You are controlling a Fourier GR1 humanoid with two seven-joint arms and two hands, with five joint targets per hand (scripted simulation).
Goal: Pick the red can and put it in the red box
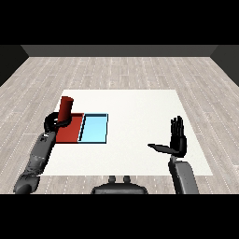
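The left hand curls round the upright red can above the red tray, near the table's left edge. The light blue tray touches the red one. The right hand is spread over the right side.

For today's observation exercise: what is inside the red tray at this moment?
The red tray shows a bare red floor at its near right. The left hand, curled round the red can, covers its far left corner, so whether the can rests inside or hangs above cannot be seen.
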